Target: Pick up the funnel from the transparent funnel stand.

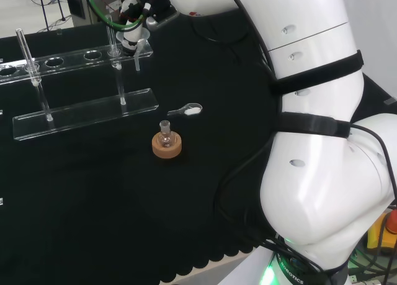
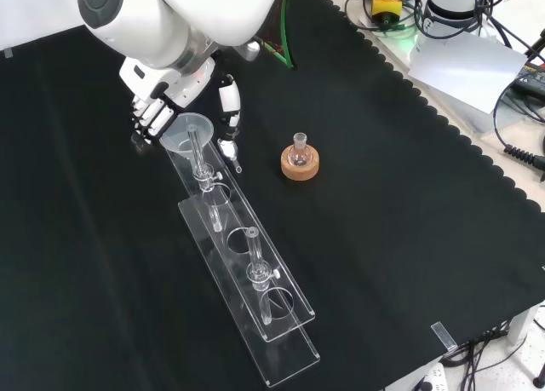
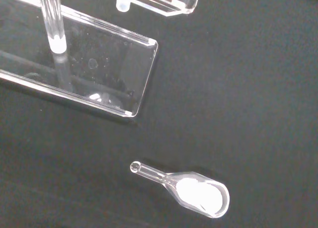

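Note:
The clear funnel (image 1: 138, 41) (image 2: 181, 129) sits in the end hole of the transparent stand's (image 1: 80, 114) (image 2: 255, 297) upper shelf, its stem pointing down. The black and white hand (image 1: 131, 19) (image 2: 153, 108) hovers right at the funnel. In the front view its fingers (image 2: 143, 117) lie to the funnel's left and the thumb (image 2: 228, 103) to its right, with a small gap on the thumb side. The fingers look relaxed, not closed on the funnel. In the wrist view the stand's base plate (image 3: 99, 74) and one post (image 3: 53, 24) show close up.
A small glass flask on a cork ring (image 1: 167, 143) (image 2: 299, 158) stands near the stand's end. A glass spoon with white powder (image 1: 190, 110) (image 2: 232, 158) (image 3: 198, 192) lies on the cloth between them. The black cloth's scalloped edge runs along the bench front in the head view.

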